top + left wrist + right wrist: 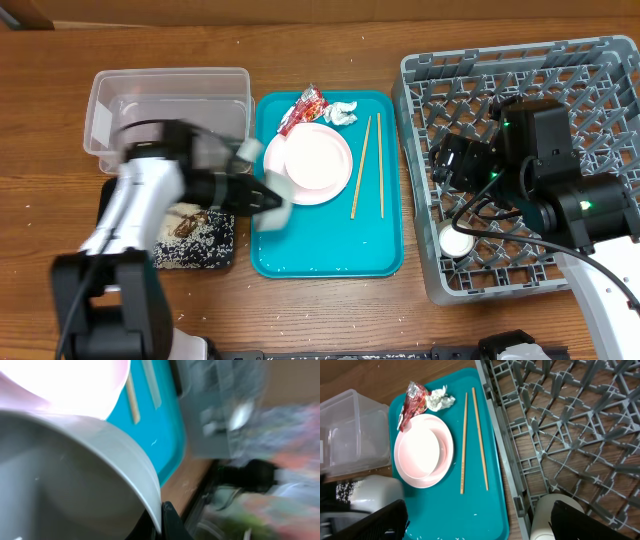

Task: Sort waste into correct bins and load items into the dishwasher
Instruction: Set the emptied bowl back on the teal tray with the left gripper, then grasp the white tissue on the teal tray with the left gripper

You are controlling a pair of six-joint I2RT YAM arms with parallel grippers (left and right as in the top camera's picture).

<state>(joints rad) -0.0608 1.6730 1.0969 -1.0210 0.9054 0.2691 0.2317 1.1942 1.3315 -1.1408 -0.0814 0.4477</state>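
My left gripper is shut on the rim of the white bowl, held blurred over the teal tray's left edge. The pink plate, the red wrapper, the white tissue and the chopsticks lie on the teal tray. My right gripper is open and empty over the grey dish rack's left wall. The white cup stands in the rack's front left corner.
The clear tub stands at the back left. In front of it is the black tray, which holds rice scraps. A few rice grains lie on the teal tray's front.
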